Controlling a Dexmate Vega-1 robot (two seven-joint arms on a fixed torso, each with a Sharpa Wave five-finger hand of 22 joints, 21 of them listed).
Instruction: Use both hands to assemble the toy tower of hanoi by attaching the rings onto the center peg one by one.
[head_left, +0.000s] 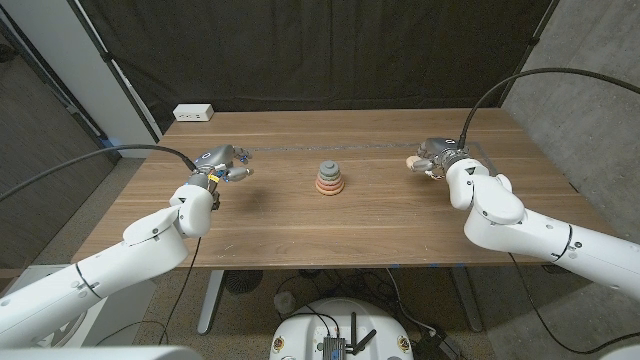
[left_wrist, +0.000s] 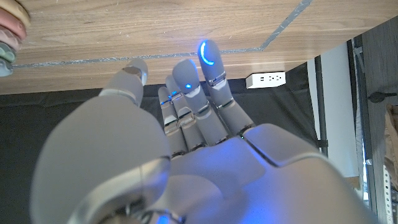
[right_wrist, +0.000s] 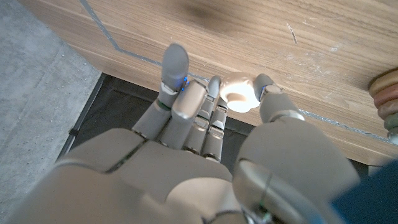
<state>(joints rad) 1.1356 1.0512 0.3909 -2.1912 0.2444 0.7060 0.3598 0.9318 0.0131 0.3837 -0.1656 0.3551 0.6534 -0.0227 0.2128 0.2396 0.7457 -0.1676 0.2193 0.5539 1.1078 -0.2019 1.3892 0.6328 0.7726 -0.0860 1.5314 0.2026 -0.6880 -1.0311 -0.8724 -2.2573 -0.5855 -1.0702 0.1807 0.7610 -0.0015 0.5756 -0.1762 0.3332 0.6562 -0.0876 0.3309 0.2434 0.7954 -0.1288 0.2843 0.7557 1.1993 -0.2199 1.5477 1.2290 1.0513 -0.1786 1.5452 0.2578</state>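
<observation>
I'm holding a pale ring (right_wrist: 238, 93) pinched between thumb and fingers (right_wrist: 176, 65) of my right hand (head_left: 432, 158), above the counter (head_left: 400, 215). The tower (head_left: 329, 179), several rings already on, sits well beyond my fingertips toward centre. My left hand (head_left: 225, 165) hovers released, holding nothing. Next I'd carry the ring over the peg and lower it squarely.
</observation>
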